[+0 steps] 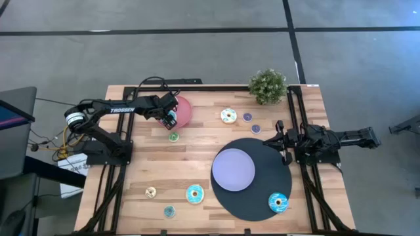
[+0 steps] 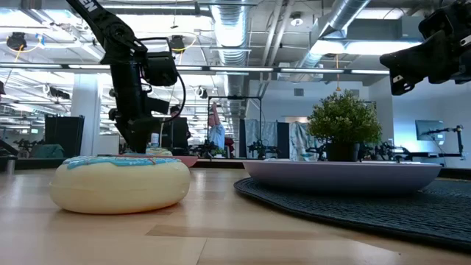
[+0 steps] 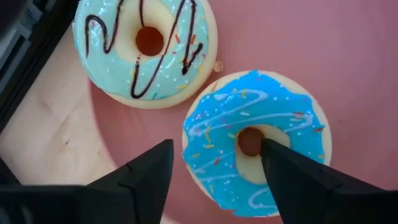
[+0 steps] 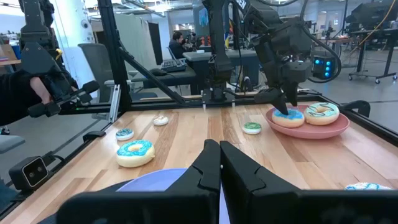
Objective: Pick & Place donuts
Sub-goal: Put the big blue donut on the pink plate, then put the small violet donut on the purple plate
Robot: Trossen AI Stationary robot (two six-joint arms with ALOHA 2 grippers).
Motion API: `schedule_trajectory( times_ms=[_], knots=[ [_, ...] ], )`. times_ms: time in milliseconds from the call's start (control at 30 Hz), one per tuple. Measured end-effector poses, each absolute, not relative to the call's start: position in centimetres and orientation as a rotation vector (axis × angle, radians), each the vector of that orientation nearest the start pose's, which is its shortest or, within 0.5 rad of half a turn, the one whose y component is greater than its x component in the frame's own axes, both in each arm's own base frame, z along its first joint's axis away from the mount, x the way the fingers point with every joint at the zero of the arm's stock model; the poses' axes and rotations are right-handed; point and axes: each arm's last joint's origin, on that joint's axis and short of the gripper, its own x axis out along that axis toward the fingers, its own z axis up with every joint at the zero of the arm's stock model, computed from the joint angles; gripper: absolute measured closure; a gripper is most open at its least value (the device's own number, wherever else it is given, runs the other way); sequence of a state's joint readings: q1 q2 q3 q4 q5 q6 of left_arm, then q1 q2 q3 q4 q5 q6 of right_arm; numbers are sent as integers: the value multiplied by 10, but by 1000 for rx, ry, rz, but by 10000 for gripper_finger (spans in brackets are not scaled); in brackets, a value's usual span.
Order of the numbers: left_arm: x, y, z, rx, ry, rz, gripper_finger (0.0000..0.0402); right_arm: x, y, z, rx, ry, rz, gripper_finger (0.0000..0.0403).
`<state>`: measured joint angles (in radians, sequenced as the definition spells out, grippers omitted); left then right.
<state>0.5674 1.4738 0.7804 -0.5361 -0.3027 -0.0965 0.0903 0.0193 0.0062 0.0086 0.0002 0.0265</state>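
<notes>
Count of toy donuts visible: ten. Two large ones lie side by side on the round pink plate at the far left of the wooden slatted table — a bright blue-iced sprinkled donut and a pale teal-iced donut with dark drizzle. Loose on the bare wood: a small green-iced donut just in front of the pink plate, a large cream-and-teal donut, two small purple donuts near it, a small cream donut, a small teal donut and a large blue-iced donut at the near left. One more large blue-iced donut sits on the round dark woven mat.

Plates: two — the pink one and a lavender round plate on the mat. One potted green plant stands at the far edge.

The left gripper hangs over the pink plate, fingers apart, straddling the bright blue donut's rim; one fingertip reaches its hole. It grips nothing. The right gripper waits at the right side, fingers pressed together, empty.
</notes>
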Motion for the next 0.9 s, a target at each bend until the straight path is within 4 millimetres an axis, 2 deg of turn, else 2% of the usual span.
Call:
schedule_trajectory(
  times_ms=[133, 267, 467, 600, 733, 900],
  knots=[
    [207, 142, 170, -251, 1274, 807, 154, 98, 9, 165, 26, 6, 90, 403],
    [208, 141, 185, -268, 1289, 815, 152, 98, 9, 165, 26, 6, 90, 403],
    [214, 128, 223, -250, 1096, 809, 152, 98, 9, 165, 26, 6, 90, 403],
    [214, 104, 246, -250, 941, 780, 156, 98, 9, 165, 26, 6, 90, 403],
    [212, 70, 258, -198, 850, 765, 197, 98, 9, 165, 26, 6, 90, 403],
    [219, 24, 252, -103, 739, 689, 301, 98, 9, 165, 26, 6, 90, 403]
  ],
)
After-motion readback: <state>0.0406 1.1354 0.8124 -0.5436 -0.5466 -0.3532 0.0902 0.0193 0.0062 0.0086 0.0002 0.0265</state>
